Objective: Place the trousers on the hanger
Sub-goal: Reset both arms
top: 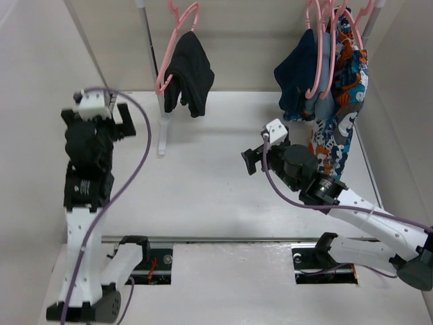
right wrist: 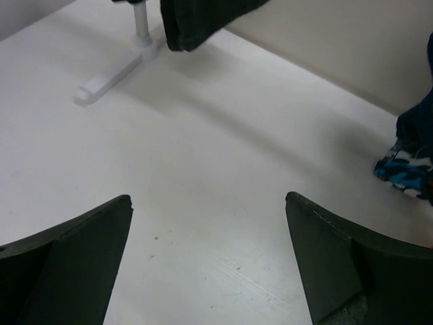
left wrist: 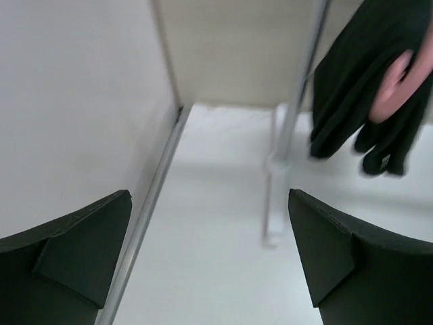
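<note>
Draping the hanger (top: pixel 163 80), the trousers (top: pixel 190 68) hang free (left gripper (left wrist: pixel 210 203) and right gripper (right wrist: pixel 208 203) both spread empty).

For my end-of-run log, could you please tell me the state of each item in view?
trousers: draped over the hanger
hanger: hung on the rack
left gripper: open, empty
right gripper: open, empty
navy garment: hanging on the rack
patterned garment: hanging on the rack

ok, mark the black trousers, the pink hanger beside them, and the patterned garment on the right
black fabric trousers (top: pixel 191 68), top external view, mid cloth
thin pink plastic hanger (top: pixel 161 81), top external view, lower left curve
blue-orange-white patterned garment (top: pixel 331 139), top external view, lower hanging part
</note>
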